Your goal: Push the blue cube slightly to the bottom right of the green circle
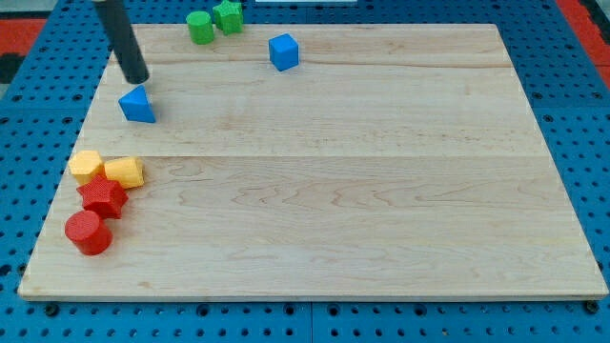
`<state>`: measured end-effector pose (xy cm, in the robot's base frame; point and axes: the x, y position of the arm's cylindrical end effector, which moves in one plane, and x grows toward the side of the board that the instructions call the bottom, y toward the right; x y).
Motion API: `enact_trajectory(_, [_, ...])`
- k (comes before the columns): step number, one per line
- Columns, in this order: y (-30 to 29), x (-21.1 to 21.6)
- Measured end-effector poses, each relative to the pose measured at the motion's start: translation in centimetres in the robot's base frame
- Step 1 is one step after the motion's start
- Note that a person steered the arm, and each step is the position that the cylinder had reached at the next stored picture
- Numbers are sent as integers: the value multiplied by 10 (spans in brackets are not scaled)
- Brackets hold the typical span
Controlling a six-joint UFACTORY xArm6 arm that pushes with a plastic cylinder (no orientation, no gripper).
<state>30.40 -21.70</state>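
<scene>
The blue cube (283,51) sits near the view's top, a little left of centre. The green circle (200,27) stands at the top edge, to the cube's upper left, touching a green star-shaped block (228,15) on its right. My tip (137,78) is at the view's upper left, just above a blue triangle block (138,105), far left of the blue cube. The rod leans up and to the left out of view.
At the view's lower left lies a cluster: a yellow block (87,166), a yellow hexagon-like block (125,171), a red star (102,196) and a red cylinder (88,232). The wooden board (362,191) rests on a blue pegboard.
</scene>
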Motion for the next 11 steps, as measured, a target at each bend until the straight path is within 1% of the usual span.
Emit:
enact_trajectory(1, [3, 66])
enact_trajectory(2, [-29, 118])
enact_trajectory(3, [20, 60])
enact_trajectory(4, [152, 57])
enact_trajectory(5, [209, -13])
enact_trajectory(6, [206, -65])
enact_trajectory(7, [169, -67])
enact_trajectory(8, [226, -103])
enact_trajectory(9, [157, -111])
enact_trajectory(10, [114, -109])
enact_trajectory(11, [106, -49])
